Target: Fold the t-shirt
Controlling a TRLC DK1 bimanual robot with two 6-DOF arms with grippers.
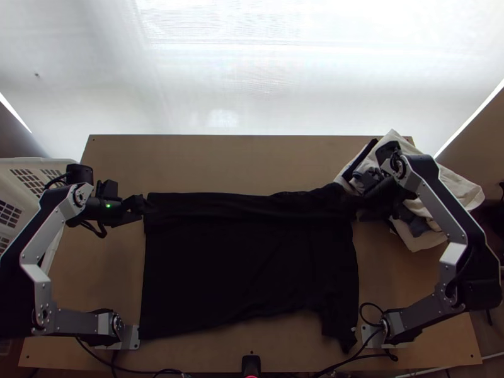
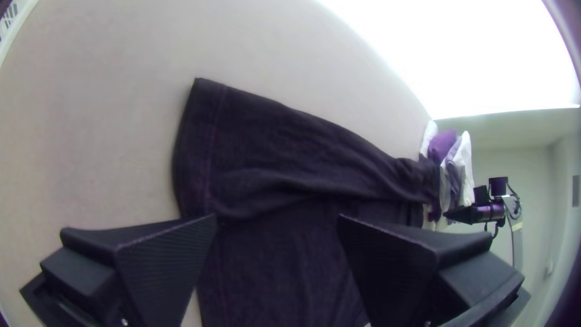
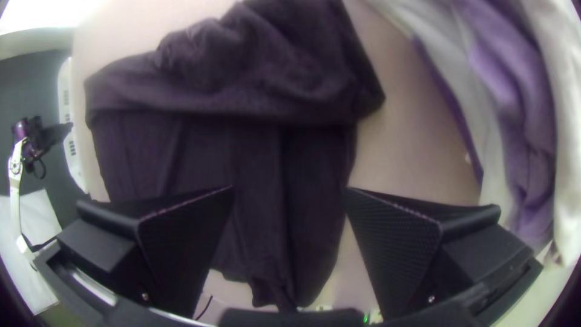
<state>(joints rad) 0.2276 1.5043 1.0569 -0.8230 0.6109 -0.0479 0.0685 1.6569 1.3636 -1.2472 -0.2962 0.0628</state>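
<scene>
Table: light wood. T-shirt: dark, spread across the middle toward the near edge, its far side folded over in a wide band. Cloth pile: white, grey, purple; rumpled, at the far right corner. Black cables: along the near edge.

Non-task items: cloth pile right, basket left.
Bunched pile of cloths on tabletop, far right corner, white, grey and purple pieces jumbled together. White basket with slotted walls at the left edge. Bright white surface beyond the far edge. Small black device, red light, middle of near edge.
</scene>
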